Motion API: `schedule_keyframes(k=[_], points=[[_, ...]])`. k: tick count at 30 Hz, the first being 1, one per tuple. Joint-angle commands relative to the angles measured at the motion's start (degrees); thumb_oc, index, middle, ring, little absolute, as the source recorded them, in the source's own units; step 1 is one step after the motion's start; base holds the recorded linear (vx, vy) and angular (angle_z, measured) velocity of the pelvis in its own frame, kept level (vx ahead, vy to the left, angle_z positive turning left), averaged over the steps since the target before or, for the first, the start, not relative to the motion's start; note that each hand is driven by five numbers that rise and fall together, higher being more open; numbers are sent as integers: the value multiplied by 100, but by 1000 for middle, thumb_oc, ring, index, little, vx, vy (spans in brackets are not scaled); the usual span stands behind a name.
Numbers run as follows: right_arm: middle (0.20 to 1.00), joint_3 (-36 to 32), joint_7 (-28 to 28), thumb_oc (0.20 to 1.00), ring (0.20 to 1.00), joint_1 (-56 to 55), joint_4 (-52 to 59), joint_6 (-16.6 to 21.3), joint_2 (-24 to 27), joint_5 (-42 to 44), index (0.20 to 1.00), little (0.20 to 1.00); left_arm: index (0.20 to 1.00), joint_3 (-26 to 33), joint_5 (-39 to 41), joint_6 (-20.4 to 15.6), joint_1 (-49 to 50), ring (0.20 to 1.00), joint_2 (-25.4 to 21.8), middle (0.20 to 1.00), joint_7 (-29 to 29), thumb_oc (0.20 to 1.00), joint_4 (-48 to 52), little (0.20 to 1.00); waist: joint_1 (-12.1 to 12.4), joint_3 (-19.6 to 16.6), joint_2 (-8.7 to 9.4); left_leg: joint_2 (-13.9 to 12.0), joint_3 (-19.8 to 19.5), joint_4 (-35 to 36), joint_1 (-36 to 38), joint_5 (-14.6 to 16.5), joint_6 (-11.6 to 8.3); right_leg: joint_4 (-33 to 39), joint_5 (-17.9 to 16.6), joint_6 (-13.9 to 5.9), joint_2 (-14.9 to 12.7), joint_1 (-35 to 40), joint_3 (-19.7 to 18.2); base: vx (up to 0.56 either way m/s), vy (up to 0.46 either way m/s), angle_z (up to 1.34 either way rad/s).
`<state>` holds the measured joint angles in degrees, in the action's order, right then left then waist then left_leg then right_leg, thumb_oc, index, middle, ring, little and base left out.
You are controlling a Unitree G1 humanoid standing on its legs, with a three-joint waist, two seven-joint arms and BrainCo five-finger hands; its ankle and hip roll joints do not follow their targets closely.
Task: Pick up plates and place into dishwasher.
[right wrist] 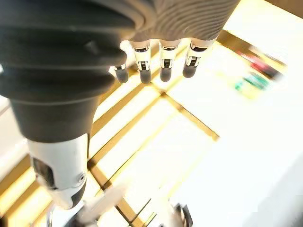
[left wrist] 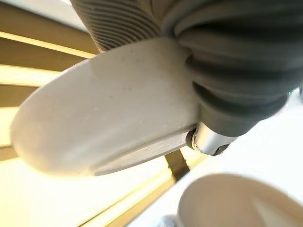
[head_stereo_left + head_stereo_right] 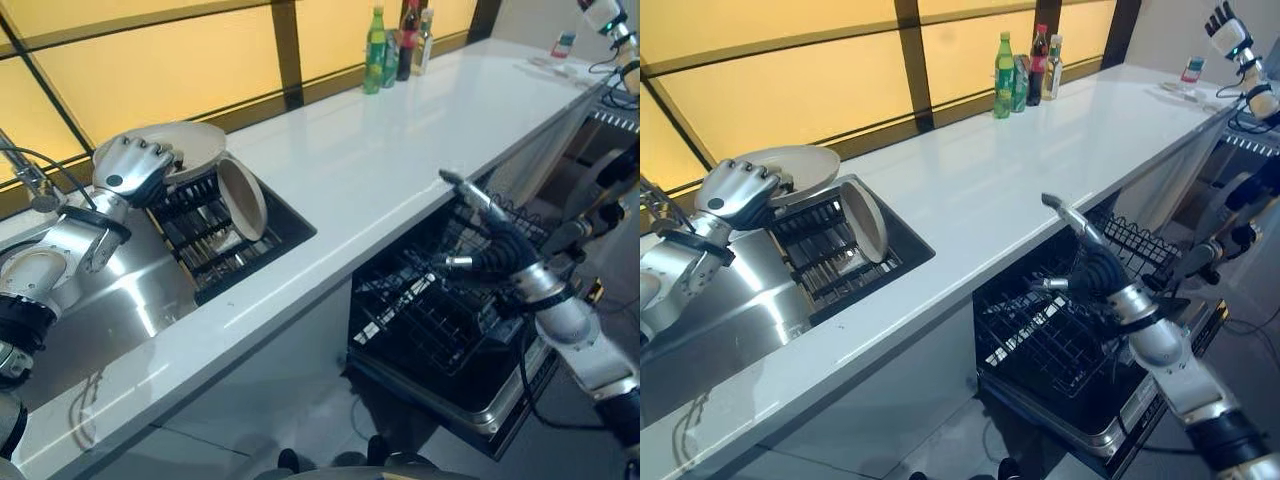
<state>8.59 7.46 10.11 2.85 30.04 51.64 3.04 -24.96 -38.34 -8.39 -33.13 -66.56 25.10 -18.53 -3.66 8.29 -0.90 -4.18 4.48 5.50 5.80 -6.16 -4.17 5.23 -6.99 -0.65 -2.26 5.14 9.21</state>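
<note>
My left hand is shut on the rim of a cream plate and holds it above the back of the sink's dark dish rack. The left wrist view has this plate close up, pinched against the hand. A second cream plate stands on edge in that rack, just right of the held one. My right hand hovers open, fingers straight, over the black rack of the open dishwasher below the counter. The fingers are extended and hold nothing.
The long white counter runs between the sink and the dishwasher. Several bottles stand at its far edge by the window. A faucet rises left of the steel sink. Another robot arm is at the far right.
</note>
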Motion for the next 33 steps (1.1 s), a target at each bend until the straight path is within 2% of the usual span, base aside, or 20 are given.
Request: schedule_keyframes(k=[1, 5, 6, 9, 12, 13, 19, 22, 28, 33], points=[[1000, -288, 808, 1000, 1000, 607, 186, 165, 354, -665, 1000, 1000, 200, 896, 575, -223, 181, 200, -221, 200, 104, 200, 665, 200, 214, -219, 18, 316, 17, -50, 92, 738, 143, -23, 581, -641, -277, 190, 43, 12, -55, 5], [1000, -117, 1009, 1000, 1000, 1239, 223, -123, 534, -1138, 1000, 1000, 200, 1099, 799, -514, 173, 200, -5, 200, -281, 200, 1418, 200, 322, -295, 74, 313, -70, -50, 129, 772, 142, -23, 628, -610, -257, 256, 89, 11, -47, 7], [1000, 8, 1049, 1000, 1000, 1496, 192, -194, 601, -1265, 1000, 1000, 200, 1010, 847, -715, 78, 200, 60, 200, -298, 200, 1472, 200, 348, -320, 89, 315, -100, -50, 138, 779, 143, -23, 634, -603, -251, 270, 98, 12, -46, 13], [1000, 436, 956, 1000, 1000, 2325, -5, -436, 757, -1432, 1000, 1000, 200, 652, 1614, -1274, -389, 200, 263, 200, -851, 200, 1653, 200, 419, -395, 137, 317, -162, -50, 165, 790, 134, -23, 654, -587, -241, 315, 127, 14, -46, 3], [1000, 1001, 875, 1000, 1000, 3049, -294, -582, 742, -1574, 1000, 1000, 200, 261, 2281, -1494, -840, 200, 521, 200, -1342, 200, 1664, 200, 459, -434, 152, 318, -192, -50, 197, 801, 142, -23, 668, -579, -237, 352, 147, 25, -31, 5], [1000, 1189, 800, 1000, 1000, 3289, -387, -634, 716, -1617, 1000, 1000, 200, 126, 2632, -1605, -980, 200, 652, 200, -1668, 200, 1679, 200, 474, -462, 158, 322, -207, -50, 211, 805, 147, -23, 675, -571, -231, 367, 145, 43, -20, 2], [1000, 1994, 555, 1000, 1000, 4196, -989, -749, 449, -1670, 1000, 1000, 200, -421, 3916, -1738, -1586, 200, 1120, 200, -2633, 200, 1682, 200, 521, -543, 171, 334, -264, -50, 243, 820, 167, -23, 697, -559, -215, 407, 137, 12, -6, 0], [1000, 2257, 406, 1000, 1000, 4416, -1241, -770, 321, -1790, 1000, 1000, 200, -545, 4318, -1720, -1720, 200, 1297, 200, -2885, 200, 1815, 200, 531, -567, 176, 337, -280, -50, 248, 819, 174, -23, 694, -554, -212, 413, 127, 0, 0, 0], [1000, 2660, 38, 1000, 1000, 4716, -1571, -940, 157, -1587, 1000, 1000, 200, -655, 4788, -1721, -1902, 200, 1488, 200, -3142, 200, 1979, 200, 572, -593, 187, 331, -291, -50, 255, 819, 180, -23, 706, -535, -212, 428, 149, 0, 0, 0], [1000, 2824, -161, 1000, 1000, 4851, -1864, -1070, 2, -1480, 1000, 1000, 200, -671, 4885, -1755, -1993, 200, 1632, 200, -3131, 200, 2039, 200, 597, -611, 189, 329, -306, -50, 268, 830, 178, -23, 722, -527, -216, 454, 169, 0, 0, 0]])
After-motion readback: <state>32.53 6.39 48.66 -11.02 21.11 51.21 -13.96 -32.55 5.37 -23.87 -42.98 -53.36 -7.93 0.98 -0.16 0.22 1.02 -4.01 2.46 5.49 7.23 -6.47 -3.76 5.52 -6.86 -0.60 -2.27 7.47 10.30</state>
